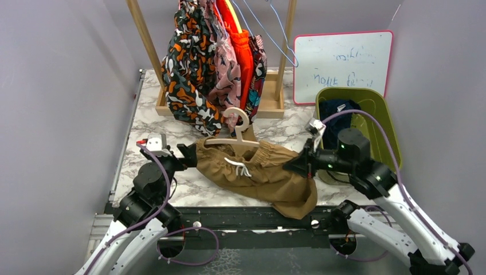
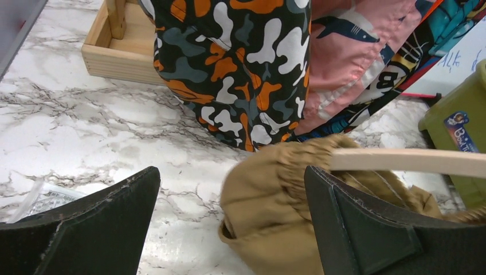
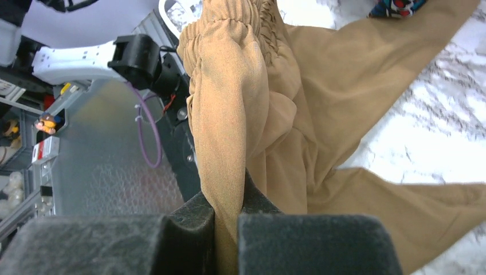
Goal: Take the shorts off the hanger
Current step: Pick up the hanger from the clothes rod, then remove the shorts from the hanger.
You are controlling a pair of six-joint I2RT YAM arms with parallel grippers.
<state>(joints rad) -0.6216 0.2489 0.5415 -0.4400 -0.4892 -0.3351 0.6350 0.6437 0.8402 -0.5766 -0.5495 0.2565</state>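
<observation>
One fold of tan shorts fills the right tool.

Inside left gripper: bare tabletop by the left finger; tan shorts against the right.
Beyond its fingertips: hanging shorts, hanger bar.
Inside right gripper: packed with tan fabric.

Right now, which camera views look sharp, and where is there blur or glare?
Top external: evenly lit and sharp across the tan shorts. Left wrist: the wooden hanger bar and the shorts' edge look slightly smeared. Right wrist: the marble table is blown out white, and the right pincer is soft-focused.
</observation>
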